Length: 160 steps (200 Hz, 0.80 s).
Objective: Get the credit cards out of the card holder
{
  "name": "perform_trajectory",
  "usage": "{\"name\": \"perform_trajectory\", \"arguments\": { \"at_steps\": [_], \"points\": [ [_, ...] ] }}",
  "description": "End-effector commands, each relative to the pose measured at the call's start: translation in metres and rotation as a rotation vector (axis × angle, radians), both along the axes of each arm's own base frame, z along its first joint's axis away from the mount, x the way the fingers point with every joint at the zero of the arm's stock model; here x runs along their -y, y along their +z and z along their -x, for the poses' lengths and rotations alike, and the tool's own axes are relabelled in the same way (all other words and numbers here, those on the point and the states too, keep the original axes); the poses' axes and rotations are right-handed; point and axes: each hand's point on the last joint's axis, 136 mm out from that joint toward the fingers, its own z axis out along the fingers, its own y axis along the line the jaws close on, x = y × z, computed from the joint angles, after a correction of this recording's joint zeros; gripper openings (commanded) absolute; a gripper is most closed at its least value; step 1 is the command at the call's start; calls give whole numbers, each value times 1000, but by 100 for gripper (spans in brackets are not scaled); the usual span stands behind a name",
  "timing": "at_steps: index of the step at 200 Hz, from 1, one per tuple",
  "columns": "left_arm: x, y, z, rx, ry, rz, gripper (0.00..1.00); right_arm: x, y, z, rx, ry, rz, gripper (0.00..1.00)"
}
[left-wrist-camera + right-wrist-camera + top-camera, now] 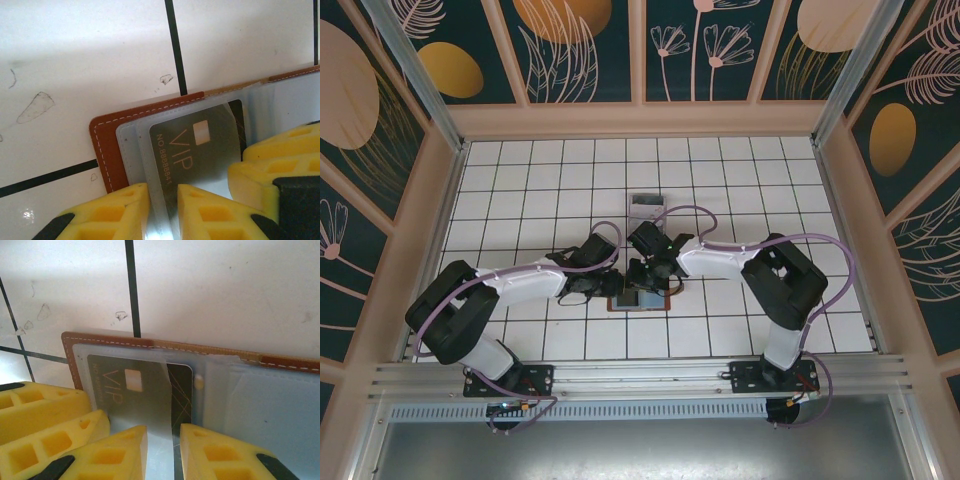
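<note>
Both arms are working the card holder (106, 150). It's lying open and flat on the tiled table (100, 50), right at my fingertips.

Left gripper (162, 192) is sitting with jaws nearly together and the edge of a clear sleeve (131, 150) in the slot. I can't tell if it's actually pinching. Right gripper (163, 435) is showing the same: narrow slot over the sleeve edge, grip unclear.

The one credit card (200, 150) I'm seeing (grey, "VIP") is lying inside the sleeve just ahead of both sets of tips. It's ahead-right of the left gripper and ahead-left of the right one, so it's sitting between them.

Its long axis is running along my fingers' reach, near end by the tips and far short edge away. I'm judging the pull needs to go sideways across that axis, to the right. The right gripper is looking marginally nearer the uncovered dark strip of card.
</note>
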Motion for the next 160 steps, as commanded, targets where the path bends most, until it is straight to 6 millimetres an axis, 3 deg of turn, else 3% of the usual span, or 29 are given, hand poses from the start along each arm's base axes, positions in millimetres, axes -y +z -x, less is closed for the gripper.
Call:
{"name": "perform_trajectory", "arguments": {
  "at_steps": [1,59,160],
  "points": [
    [-16,-13,15,-53,6,-71,25,11,-6,4,-5,-11,71,26],
    [-25,-26,19,-76,6,-120,22,2,14,1,19,-11,12,25],
    [-31,-35,23,-102,10,-162,17,13,9,4,14,-25,40,24]
  ]
}}
